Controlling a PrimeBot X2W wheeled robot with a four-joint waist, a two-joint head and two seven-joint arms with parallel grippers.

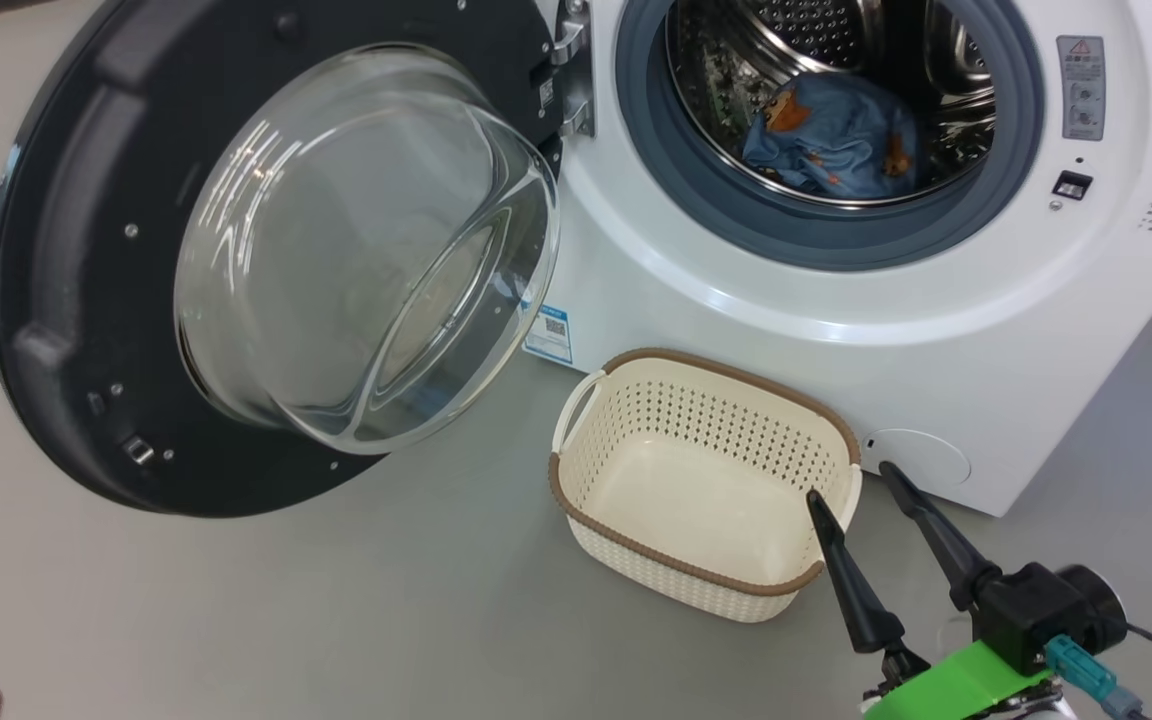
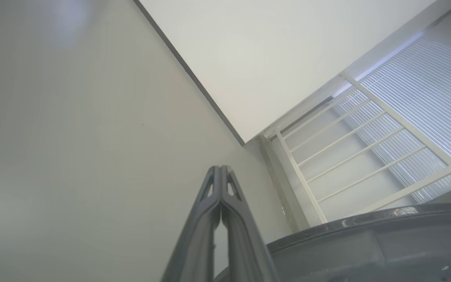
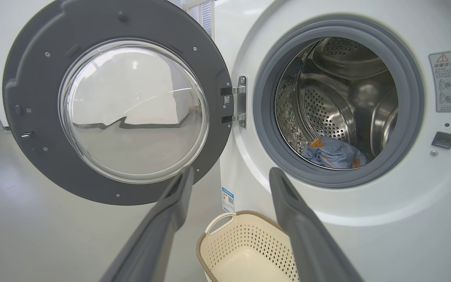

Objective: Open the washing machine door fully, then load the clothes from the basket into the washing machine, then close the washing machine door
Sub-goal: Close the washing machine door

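Fingers (image 1: 841, 570) of the right gripper (image 1: 849, 482), long and dark, are being held spread wide on nothing, their tips hovering over the near right corner of the small cream-white perforated plastic basket with the brown woven-look rim (image 1: 716, 420), which is being shown empty on the grey floor just before the machine. The left gripper (image 2: 220, 168) is being carried with its fingers pressed together on nothing. At the lower right of its wrist view a curved dark edge is being glimpsed, judged to be the large round glossy black washing machine door (image 2: 366, 243); whether it is being touched cannot be told. In the head view that door, with its bulging clear glass bowl window (image 1: 356, 250), is being seen swung wide to the robot's left. It is being carried on a steel hinge (image 3: 241, 102) at its right edge against the big white front-loading washing machine (image 1: 836, 330). Its free edge is thus lying away to the left, on the left arm's side and well apart from the right gripper, so a sweep rightward towards the opening is being judged as what the closing calls for. Farthest off, the soft blue clothes printed with orange-brown animals (image 1: 836, 135) are being shown bundled low inside the perforated steel drum (image 1: 816, 30), behind the blue-grey rubber seal ring (image 1: 656, 160).
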